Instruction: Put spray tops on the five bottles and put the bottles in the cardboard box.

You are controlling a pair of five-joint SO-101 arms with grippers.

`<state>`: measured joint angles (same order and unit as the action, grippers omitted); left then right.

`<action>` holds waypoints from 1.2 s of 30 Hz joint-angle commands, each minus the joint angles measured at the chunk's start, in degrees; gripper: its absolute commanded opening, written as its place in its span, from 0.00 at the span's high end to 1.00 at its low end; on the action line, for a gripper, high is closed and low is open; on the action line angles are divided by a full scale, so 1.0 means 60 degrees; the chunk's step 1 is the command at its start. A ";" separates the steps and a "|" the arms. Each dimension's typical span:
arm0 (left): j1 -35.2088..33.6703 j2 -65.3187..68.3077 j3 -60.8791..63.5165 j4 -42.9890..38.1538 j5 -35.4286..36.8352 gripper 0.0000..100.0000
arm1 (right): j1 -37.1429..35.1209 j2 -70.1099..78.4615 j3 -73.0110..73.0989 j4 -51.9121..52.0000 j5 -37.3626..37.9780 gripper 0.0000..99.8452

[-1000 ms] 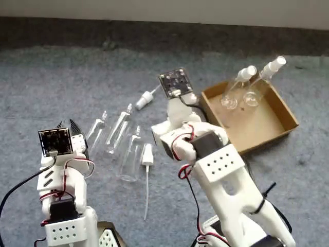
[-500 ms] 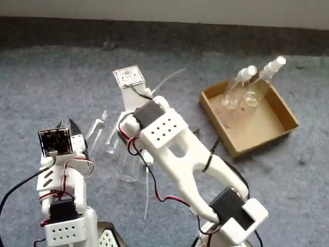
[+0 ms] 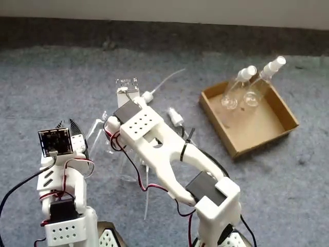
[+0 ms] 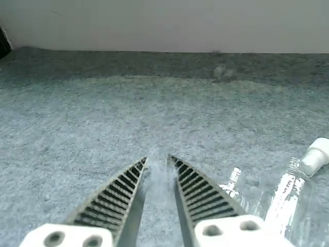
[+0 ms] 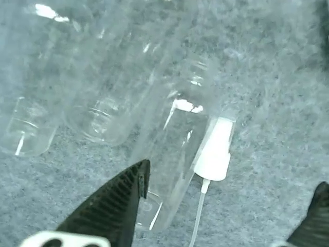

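Bottles are the measure: two capped bottles (image 3: 241, 85) are leaning inside the cardboard box (image 3: 267, 138), so I am judging the task two-fifths done. Three uncapped bottles (image 5: 110, 103) are lying side by side on the table (image 3: 51, 77), well apart from the box. All three are apparently bare-necked, though the view is soft. The right end effector (image 5: 231, 177) is hovering over them, spread wide and holding nothing, with one spray top (image 5: 213, 152) lying just beside one of them. Two more loose spray tops (image 3: 176, 117) are lying between those bottles and the box. The left end effector (image 4: 158, 160) is hanging near the bottles, its gap narrow, gripping nothing. Three cappings and three placements are waiting.
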<state>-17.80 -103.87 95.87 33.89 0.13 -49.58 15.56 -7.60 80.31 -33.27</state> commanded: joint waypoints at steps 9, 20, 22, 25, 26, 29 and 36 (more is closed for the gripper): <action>-0.0095 -0.0066 0.0198 -0.0205 -0.0088 0.99 | -0.0535 -0.0154 0.0286 -0.0652 -0.0073 0.59; -0.0081 -0.0066 0.0198 -0.0205 -0.0088 0.99 | -0.0359 -0.0212 0.2161 -0.1707 -0.0044 0.72; -0.0081 -0.0066 0.0198 -0.0205 -0.0088 0.99 | -0.0183 -0.0227 0.2161 -0.1707 0.0073 0.77; -0.0081 -0.0051 0.0198 -0.0205 -0.0088 0.99 | 0.0256 -0.0256 0.2161 -0.1707 0.0952 0.80; -0.0081 -0.0051 0.0198 -0.0205 -0.0088 0.99 | 0.0447 -0.0256 0.2161 -0.1692 0.1201 0.80; -0.0066 -0.0051 0.0198 -0.0205 -0.0088 0.99 | 0.0930 -0.0256 0.2161 -0.1502 0.1685 0.80; -0.0066 -0.0051 0.0198 -0.0205 -0.0088 0.99 | 0.1648 -0.0271 0.2132 -0.1165 0.2388 0.80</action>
<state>-17.80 -103.87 95.87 33.89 0.13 -41.93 15.56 5.49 72.40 -21.05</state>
